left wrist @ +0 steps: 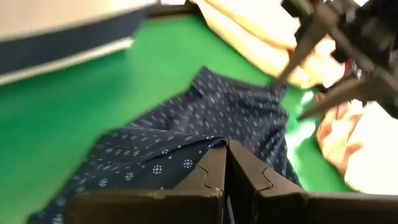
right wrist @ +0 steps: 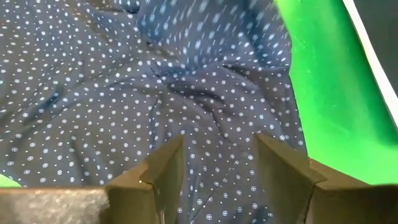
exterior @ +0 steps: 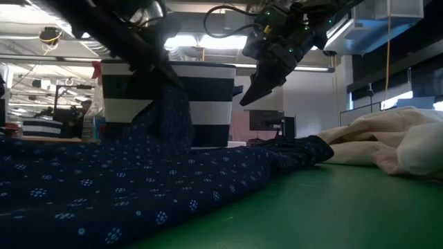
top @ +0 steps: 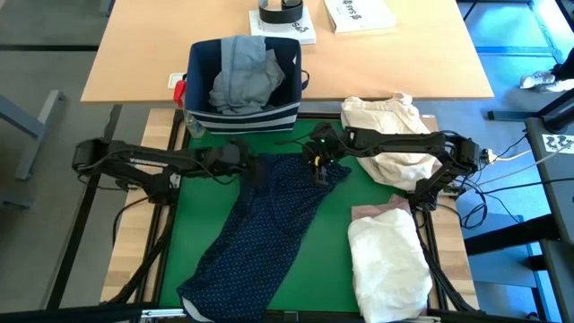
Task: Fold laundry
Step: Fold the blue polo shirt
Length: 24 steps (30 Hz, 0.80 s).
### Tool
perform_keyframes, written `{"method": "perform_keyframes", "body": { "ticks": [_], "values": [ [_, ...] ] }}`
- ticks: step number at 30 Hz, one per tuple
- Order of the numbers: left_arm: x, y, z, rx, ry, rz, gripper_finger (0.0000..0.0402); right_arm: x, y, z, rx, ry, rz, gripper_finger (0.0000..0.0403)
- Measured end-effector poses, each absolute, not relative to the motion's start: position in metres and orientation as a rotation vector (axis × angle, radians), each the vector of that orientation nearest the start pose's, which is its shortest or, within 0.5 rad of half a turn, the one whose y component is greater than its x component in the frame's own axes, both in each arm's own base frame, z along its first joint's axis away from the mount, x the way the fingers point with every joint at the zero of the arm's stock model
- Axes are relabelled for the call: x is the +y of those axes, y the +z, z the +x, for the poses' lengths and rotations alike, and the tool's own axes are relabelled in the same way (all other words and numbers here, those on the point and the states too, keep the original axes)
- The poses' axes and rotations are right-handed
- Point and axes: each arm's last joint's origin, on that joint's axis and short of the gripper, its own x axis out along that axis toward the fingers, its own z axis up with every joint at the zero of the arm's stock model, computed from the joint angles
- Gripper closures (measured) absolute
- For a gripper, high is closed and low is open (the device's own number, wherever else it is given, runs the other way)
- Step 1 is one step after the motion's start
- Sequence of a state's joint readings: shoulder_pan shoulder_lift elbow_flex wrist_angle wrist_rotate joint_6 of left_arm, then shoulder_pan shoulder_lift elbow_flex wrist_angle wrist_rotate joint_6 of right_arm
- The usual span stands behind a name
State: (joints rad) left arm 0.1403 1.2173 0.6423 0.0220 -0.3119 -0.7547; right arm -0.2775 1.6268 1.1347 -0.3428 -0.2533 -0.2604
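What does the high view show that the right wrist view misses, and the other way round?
Only the high view: the left gripper shut on the navy dotted shirt, the striped bin holding the grey jeans, the cream bundle, and the white shirt lying over the pale pink top.
Only the right wrist view: the open right gripper seen close, hovering above the shirt's creases with nothing between its fingers.
Both: the dotted shirt spread on the green mat.

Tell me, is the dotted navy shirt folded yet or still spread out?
Spread out, unfolded: the navy dotted shirt lies rumpled in one long diagonal across the green mat.
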Motion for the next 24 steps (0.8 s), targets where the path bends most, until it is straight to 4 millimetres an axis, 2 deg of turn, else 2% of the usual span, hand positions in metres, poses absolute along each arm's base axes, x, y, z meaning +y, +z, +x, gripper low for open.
{"method": "perform_keyframes", "body": {
  "ticks": [4, 8, 12, 19, 24],
  "values": [
    [0.031, 0.203, 0.273, 0.441, 0.583, -0.653, 0.0401, -0.087, 0.233, 0.332, 0.804, 0.066, -0.032, 0.021],
    [0.014, 0.191, 0.307, 0.433, 0.453, -0.636, 0.0401, -0.088, 0.233, 0.332, 0.804, 0.067, -0.035, 0.021],
    [-0.003, 0.167, 0.334, 0.508, 0.383, -0.599, 0.0401, -0.087, 0.233, 0.332, 0.8, 0.08, -0.03, 0.021],
    [-0.016, 0.122, 0.354, 0.664, 0.338, -0.595, 0.0385, -0.085, 0.234, 0.333, 0.79, 0.111, -0.02, 0.021],
    [-0.012, 0.115, 0.355, 0.708, 0.284, -0.628, 0.0339, -0.086, 0.234, 0.333, 0.79, 0.11, -0.02, 0.021]
  ]
}}
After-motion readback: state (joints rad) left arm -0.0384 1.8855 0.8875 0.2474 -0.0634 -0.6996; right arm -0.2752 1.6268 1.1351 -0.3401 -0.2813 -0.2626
